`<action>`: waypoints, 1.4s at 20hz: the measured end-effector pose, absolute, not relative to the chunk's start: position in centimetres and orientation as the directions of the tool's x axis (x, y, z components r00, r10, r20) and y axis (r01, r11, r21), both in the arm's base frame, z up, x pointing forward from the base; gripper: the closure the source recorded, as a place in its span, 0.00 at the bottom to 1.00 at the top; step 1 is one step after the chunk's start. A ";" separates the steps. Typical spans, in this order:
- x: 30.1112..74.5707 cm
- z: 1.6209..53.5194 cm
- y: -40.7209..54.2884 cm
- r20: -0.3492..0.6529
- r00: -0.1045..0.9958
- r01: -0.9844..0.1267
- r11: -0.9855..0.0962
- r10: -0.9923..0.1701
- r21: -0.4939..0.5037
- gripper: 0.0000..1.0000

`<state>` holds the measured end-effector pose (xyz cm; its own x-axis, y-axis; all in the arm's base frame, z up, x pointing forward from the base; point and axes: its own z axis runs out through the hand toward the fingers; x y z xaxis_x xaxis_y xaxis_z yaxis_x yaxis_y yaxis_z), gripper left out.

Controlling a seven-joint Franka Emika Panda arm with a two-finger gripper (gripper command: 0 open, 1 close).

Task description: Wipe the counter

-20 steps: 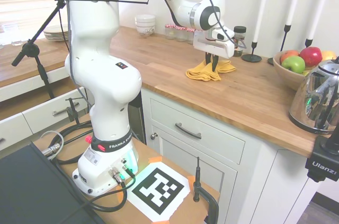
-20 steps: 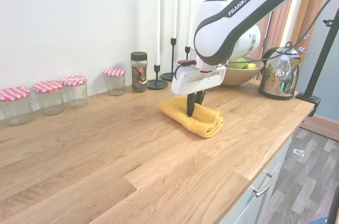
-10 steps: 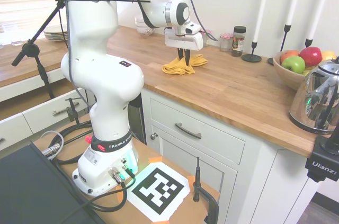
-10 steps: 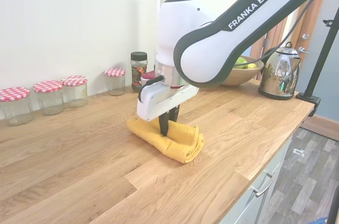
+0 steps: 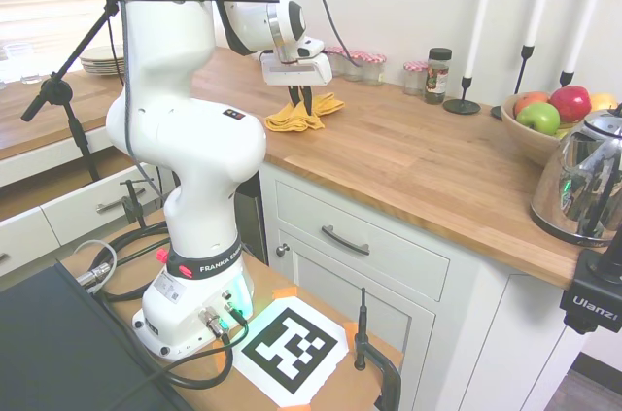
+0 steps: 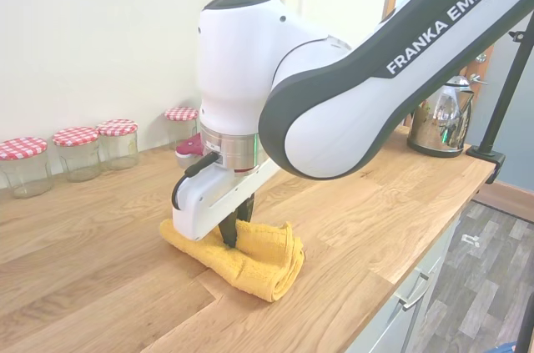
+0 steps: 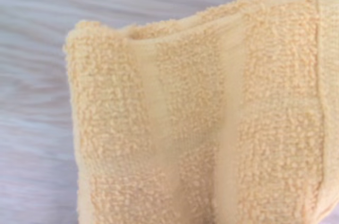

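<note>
In the first outside view, our tool [image 5: 300,100] points straight down and its two fingers are pinched tight on a yellow cloth [image 5: 303,113], which lies on the tabletop [image 5: 428,163] close to the front edge. A second ago the cloth sat much farther along the tabletop, near the fruit bowl [image 5: 544,129] and the candlesticks [image 5: 465,90]; now it has slid a long way toward the end where the white bowls were. We think that means a long stripe of wood has been wiped. In the second outside view, the tool [image 6: 232,232] presses into the middle of the bunched cloth [image 6: 250,257], which now lies near the front edge, well apart from the jars with checked lids [image 6: 79,153] along the back edge by the wall. In the wrist view, we see only the fuzzy yellow cloth [image 7: 201,123] close up, flat on the wood [image 7: 37,75]. More tabletop is left to wipe, we think.
</note>
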<state>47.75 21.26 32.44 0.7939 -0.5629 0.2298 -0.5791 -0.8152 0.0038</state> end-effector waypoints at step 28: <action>51.0 33.2 -18.7 0.077 0.520 -0.843 -0.526 -0.850 -0.114 1.00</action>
